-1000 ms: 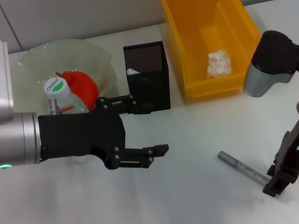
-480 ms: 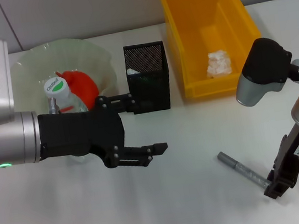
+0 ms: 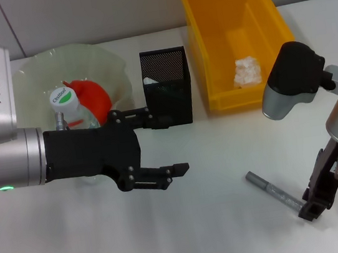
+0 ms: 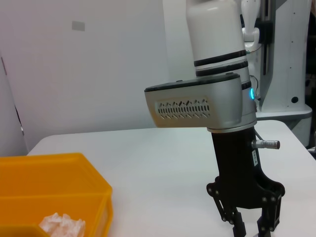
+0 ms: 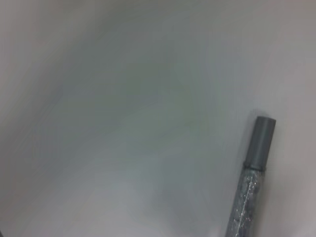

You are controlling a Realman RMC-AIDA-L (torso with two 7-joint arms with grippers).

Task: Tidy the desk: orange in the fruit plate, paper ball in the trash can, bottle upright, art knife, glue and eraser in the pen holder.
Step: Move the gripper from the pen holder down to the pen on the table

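a head-camera view of a white desk (image 3: 201,178). at lower right of the frame the right gripper (image 3: 311,207) points down onto the desk, its black tips at the near end of a grey art knife (image 3: 274,191) that lies flat on a slant; whether its jaws are pinching the knife or standing apart cannot be told. the right wrist view shows only the grey capped end of the knife (image 5: 252,173) on the pale surface. at left centre the left gripper (image 3: 152,144) is held level above the desk, jaws spread wide with nothing between them, one finger close to the black mesh pen holder (image 3: 166,86). behind the left arm, at upper left, a pale green fruit plate (image 3: 94,64) holds an orange (image 3: 92,96), with an upright bottle (image 3: 65,106), white cap with a green label, in front of it. at upper right a yellow trash bin (image 3: 238,38) contains a white paper ball (image 3: 247,70).
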